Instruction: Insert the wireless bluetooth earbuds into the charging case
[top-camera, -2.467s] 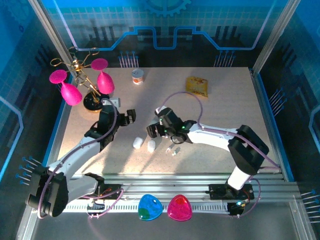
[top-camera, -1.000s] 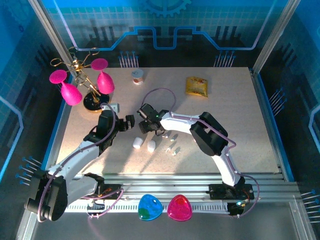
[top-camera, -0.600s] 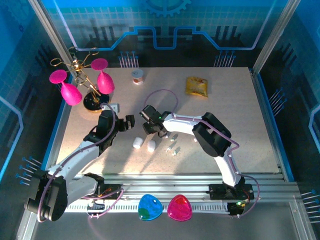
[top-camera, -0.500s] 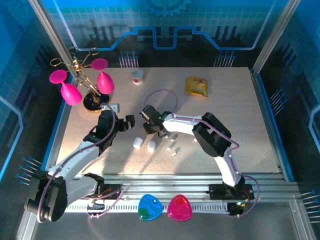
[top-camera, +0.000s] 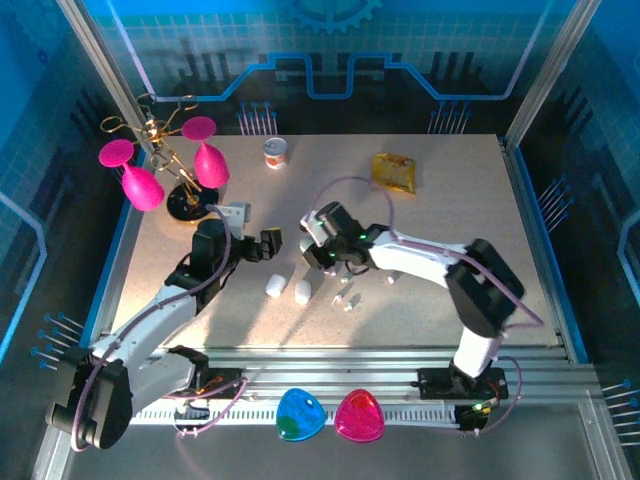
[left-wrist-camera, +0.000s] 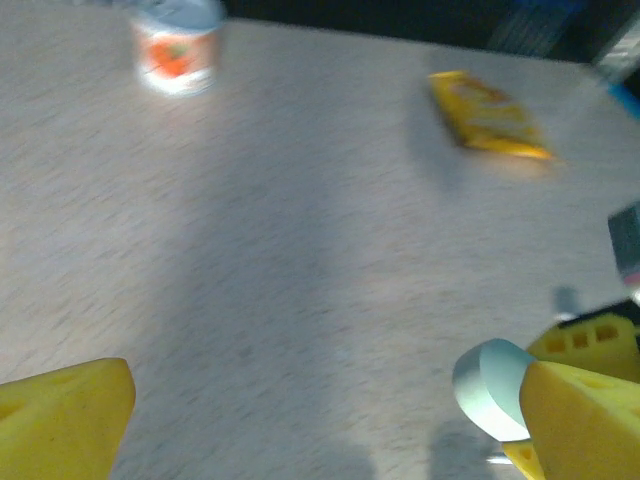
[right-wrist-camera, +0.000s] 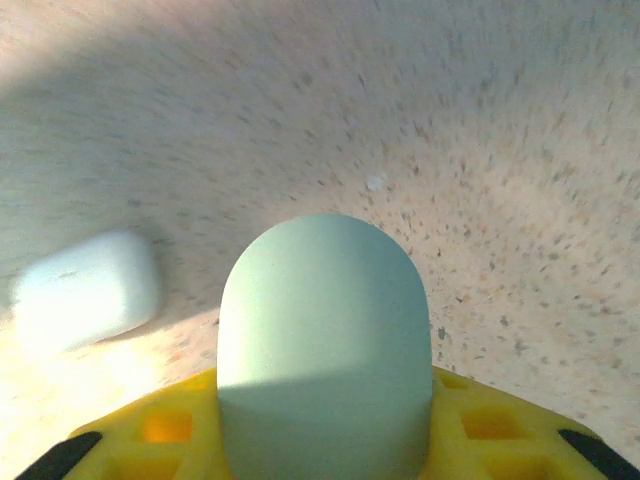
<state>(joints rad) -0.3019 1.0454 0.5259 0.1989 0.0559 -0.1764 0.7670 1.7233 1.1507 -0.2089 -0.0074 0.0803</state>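
My right gripper (right-wrist-camera: 323, 440) is shut on a pale-green charging case (right-wrist-camera: 323, 340), which stands up between its yellow fingers above the table. From above, this gripper (top-camera: 317, 254) hangs near the table's middle. Two white cases (top-camera: 275, 286) (top-camera: 302, 292) lie just below it, and one white case (right-wrist-camera: 88, 290) shows at the left of the right wrist view. Small white earbuds (top-camera: 346, 298) (top-camera: 392, 279) lie loose on the table to their right. My left gripper (top-camera: 268, 243) stands open just left of the right one, with nothing between its yellow fingers (left-wrist-camera: 60, 420); the green case (left-wrist-camera: 490, 385) shows beside its right finger.
A small can (top-camera: 275, 153) and a yellow packet (top-camera: 394, 171) sit at the back of the table. A stand with pink glasses (top-camera: 170, 170) occupies the back left corner. Blue and pink shapes (top-camera: 300, 415) rest on the front rail.
My right gripper has closed on the green case and shifted right, its arm swinging out. My left gripper, still open, has edged right.
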